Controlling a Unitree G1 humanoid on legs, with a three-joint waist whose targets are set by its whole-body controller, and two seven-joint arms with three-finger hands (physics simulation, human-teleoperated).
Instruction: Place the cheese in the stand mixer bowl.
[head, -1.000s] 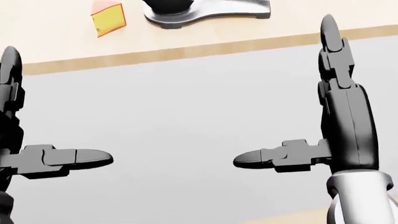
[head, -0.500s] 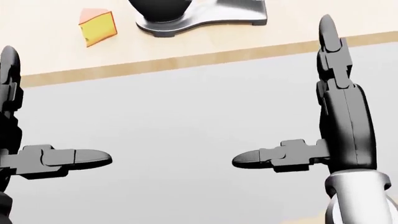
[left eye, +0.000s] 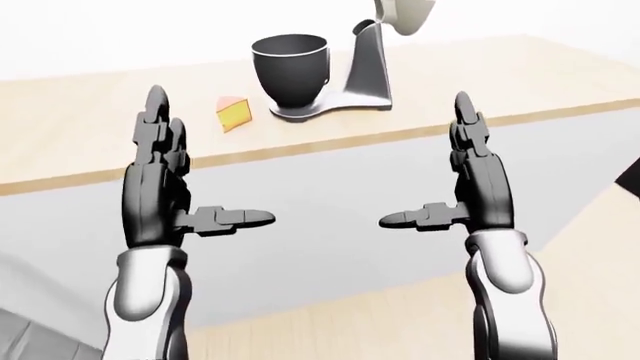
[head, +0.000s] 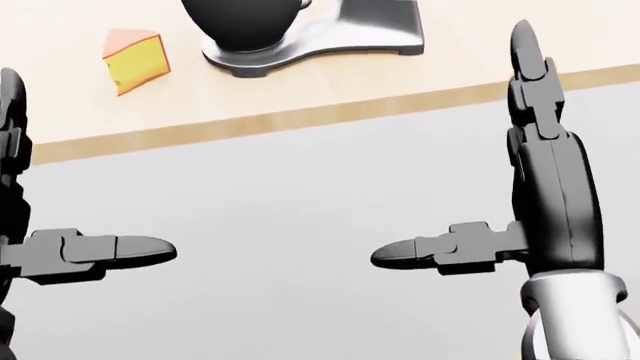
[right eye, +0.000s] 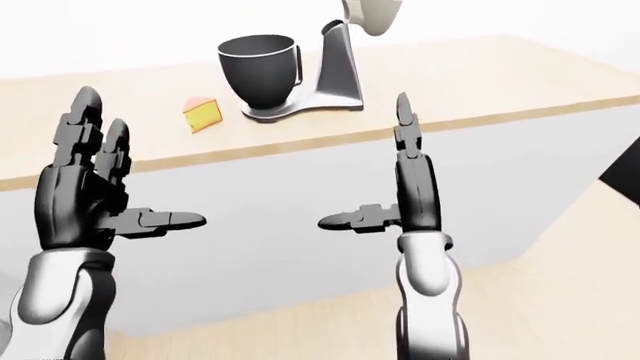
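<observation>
Pale wood tops the counter (left eye: 90, 142) that runs across the upper part of both eye views, with a plain grey face dropping below its edge. On it sits the cheese (left eye: 234, 113), a small yellow wedge with an orange upper face, resting on the wood just left of the stand mixer (left eye: 366, 71) and apart from it. The mixer bowl (left eye: 291, 69) is dark, open at the top and seated upright on the mixer's grey base, whose neck rises at the right of the bowl; the pale mixer head is cut off by the top edge of the view. In the head view only the lower part of the bowl and the base show along the top edge, with the cheese at upper left.

Both arms are raised below the counter edge in the views, well short of the cheese. The left hand (left eye: 160, 187) stands palm inward with its fingers straight up and its thumb pointing right, spread wide and holding nothing. The right hand (left eye: 475, 187) mirrors it, fingers upright and thumb pointing left, likewise spread and empty. The two thumbs point toward each other across a clear gap. A light wooden floor (left eye: 380, 322) shows at the bottom of the eye views.
</observation>
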